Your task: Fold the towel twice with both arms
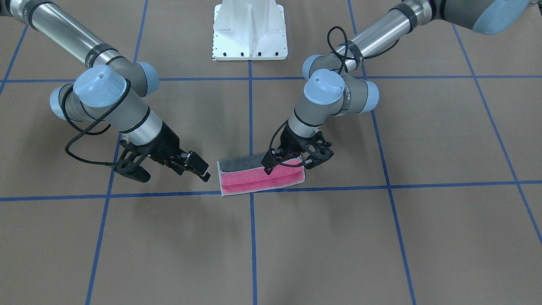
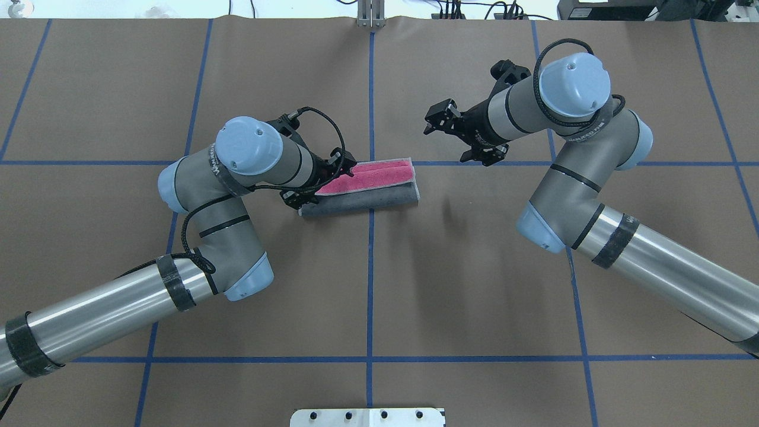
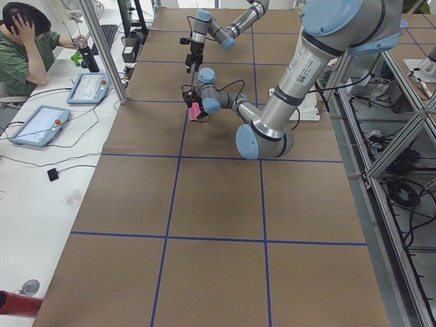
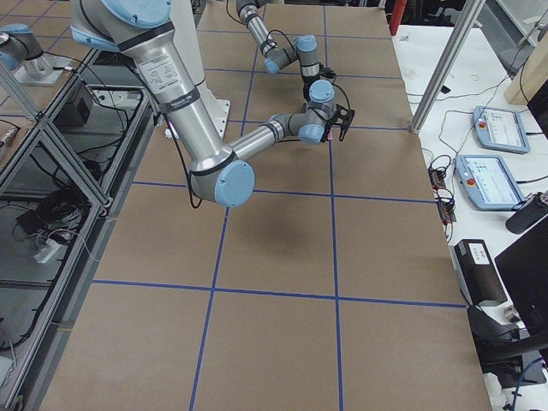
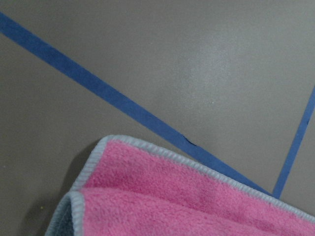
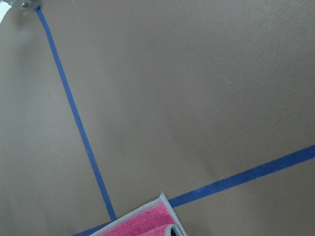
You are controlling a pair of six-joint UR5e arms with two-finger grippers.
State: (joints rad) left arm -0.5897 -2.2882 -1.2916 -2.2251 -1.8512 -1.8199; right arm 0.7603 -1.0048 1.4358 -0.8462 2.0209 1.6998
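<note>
The towel lies folded into a long strip on the brown table, pink on the half away from the robot's base and dark grey on the half toward it. My left gripper is down at the strip's end on the left arm's side. Its jaws look spread: one finger rests on the pink face, the other stands just past the end. The left wrist view shows only a pink corner of the towel, no fingers. My right gripper hangs open beyond the other end, apart from the towel. A pink corner shows in the right wrist view.
The white pedestal base stands at the robot's side of the table. Blue tape lines divide the brown surface into squares. A seated person and control tablets are at a side desk beyond the table's far edge.
</note>
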